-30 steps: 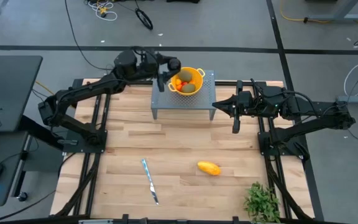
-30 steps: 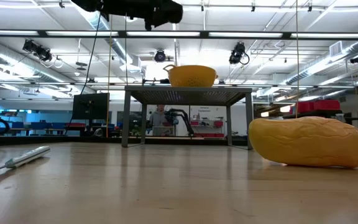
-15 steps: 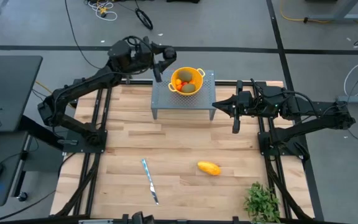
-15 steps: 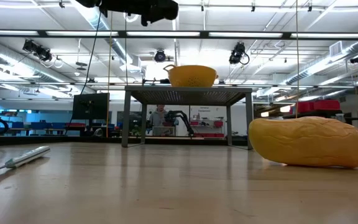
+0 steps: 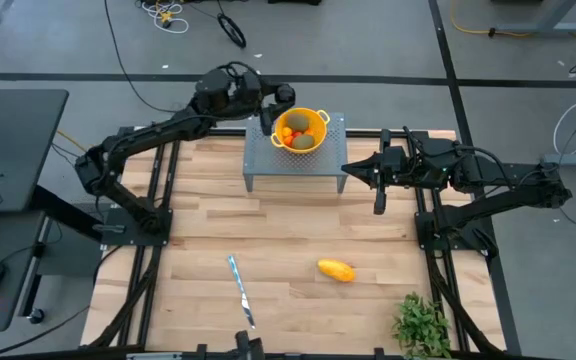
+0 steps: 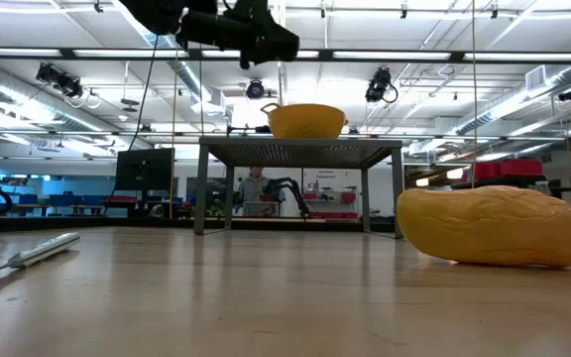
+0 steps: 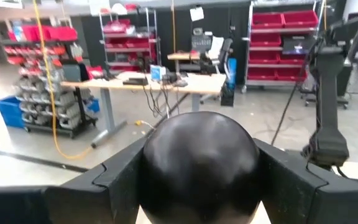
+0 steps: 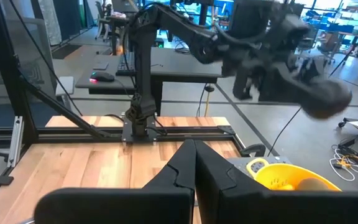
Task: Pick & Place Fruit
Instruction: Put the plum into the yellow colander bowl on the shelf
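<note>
My left gripper [image 5: 274, 99] holds a dark, near-black round fruit [image 7: 197, 163], level and higher than the yellow bowl [image 5: 315, 121], just off its far-left rim. The bowl stands on a grey perforated stand [image 5: 268, 160] and holds olive-green ovals [image 5: 303, 142] and small orange-red pieces [image 5: 289, 131]. A yellow-orange oblong fruit [image 5: 336, 270] lies on its side on the table. My right gripper [image 5: 347, 168] waits shut, right of the stand, holding nothing. My left gripper pinches the dark round fruit by its two opposite sides [image 7: 149, 163] between both fingers. The fingers [image 7: 114, 177] lie level, coming from the table's left side. The fruit is lifted clear, in the air above the height of the bowl's rim [image 6: 305, 108].
A slim silver knife [image 5: 241, 290] lies near the table's front, left of the oblong fruit. A leafy green plant [image 5: 423, 325] stands at the front right corner. Bare wood [image 5: 298, 225] lies between the stand and the knife.
My left gripper, still holding the dark fruit, has swung a little away from the bowl toward the far left, then come back toward the bowl's far-left rim, staying level and high.
</note>
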You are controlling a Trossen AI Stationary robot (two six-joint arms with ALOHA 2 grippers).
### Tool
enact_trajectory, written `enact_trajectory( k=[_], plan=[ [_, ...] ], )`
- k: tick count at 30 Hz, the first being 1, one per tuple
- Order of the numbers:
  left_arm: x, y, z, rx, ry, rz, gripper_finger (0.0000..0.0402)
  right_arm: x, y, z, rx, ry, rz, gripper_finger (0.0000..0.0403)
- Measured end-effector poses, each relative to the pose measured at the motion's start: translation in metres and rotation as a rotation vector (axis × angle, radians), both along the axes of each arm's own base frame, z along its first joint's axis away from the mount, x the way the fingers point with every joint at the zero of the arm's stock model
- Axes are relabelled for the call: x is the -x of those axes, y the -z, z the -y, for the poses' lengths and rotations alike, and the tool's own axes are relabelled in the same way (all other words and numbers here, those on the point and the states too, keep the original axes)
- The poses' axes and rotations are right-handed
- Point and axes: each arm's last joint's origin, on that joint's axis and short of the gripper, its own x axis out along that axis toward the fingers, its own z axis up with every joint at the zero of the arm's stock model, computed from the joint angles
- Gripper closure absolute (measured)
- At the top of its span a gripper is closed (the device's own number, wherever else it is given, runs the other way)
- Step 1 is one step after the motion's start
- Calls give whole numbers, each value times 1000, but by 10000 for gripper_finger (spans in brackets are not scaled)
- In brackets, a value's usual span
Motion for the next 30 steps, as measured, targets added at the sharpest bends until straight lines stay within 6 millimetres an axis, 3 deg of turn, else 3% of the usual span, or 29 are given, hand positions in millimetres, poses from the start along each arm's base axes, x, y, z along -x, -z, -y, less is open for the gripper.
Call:
enact_trajectory(
  k=[7,30],
  plan=[
    [-14,24,-9,68,25,-51,141,0,0,0,1,6,0,400],
    [-21,29,-2,74,50,-81,141,0,0,0,1,7,0,400]
  ],
)
